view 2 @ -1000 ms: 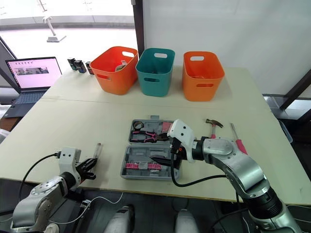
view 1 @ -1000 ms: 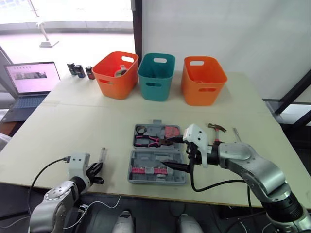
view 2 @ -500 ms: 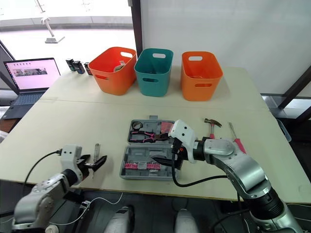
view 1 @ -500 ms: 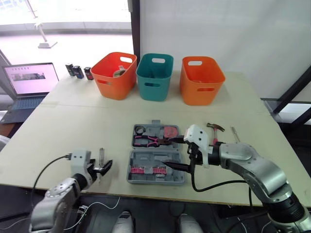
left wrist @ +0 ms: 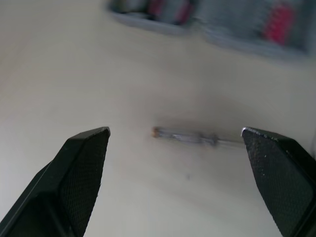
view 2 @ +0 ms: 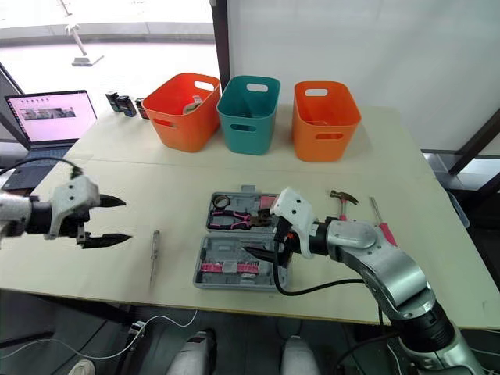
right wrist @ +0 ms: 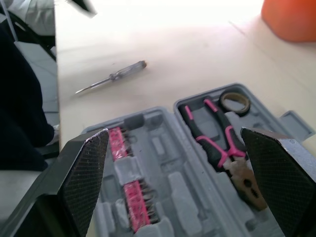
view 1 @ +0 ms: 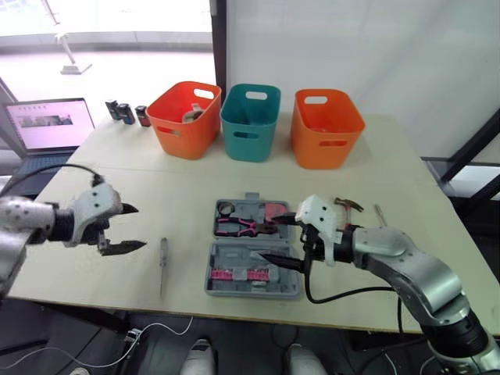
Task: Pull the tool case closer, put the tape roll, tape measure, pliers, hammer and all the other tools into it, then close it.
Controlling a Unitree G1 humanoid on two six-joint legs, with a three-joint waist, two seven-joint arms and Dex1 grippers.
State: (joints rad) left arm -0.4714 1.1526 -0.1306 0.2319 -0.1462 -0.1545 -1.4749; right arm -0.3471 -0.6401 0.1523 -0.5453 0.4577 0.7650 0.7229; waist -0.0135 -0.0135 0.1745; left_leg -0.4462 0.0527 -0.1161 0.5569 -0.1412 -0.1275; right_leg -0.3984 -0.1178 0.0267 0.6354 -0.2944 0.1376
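Fetching the slim screwdriver (view 1: 162, 262) looks like the step in hand. It lies flat on the worktop (view 1: 117, 172) just left of the tool case (view 1: 254, 250), its length running roughly toward and away from the robot. The left pincer (view 1: 134, 226) hovers further left of the case than the screwdriver does, above the worktop, spread wide and holding nothing.

The left wrist view shows the screwdriver (left wrist: 195, 137) lying along the line that joins the two fingers. Closing as it stands would probably squeeze the tool end to end. A better approach is to turn the wrist about a quarter turn so the fingers straddle the shaft crosswise. Then bring the pincer over the thicker handle end and lower it until the fingertips almost brush the worktop before closing. The tool is thin and low, so a shallow or off-centre pinch may roll it or flick it away.

The case lies open and flat. The pliers (view 1: 238, 226), tape roll (view 1: 226, 208) and tape measure (view 1: 275, 211) already sit in its far half. The right pincer (view 1: 281, 241) hangs wide and empty over the near half, so the left arm should carry the screwdriver in low from the left side of the case to avoid it. The hammer (view 1: 348, 205) and a pink-handled screwdriver (view 2: 383, 230) are yet to be packed and lie right of the case.
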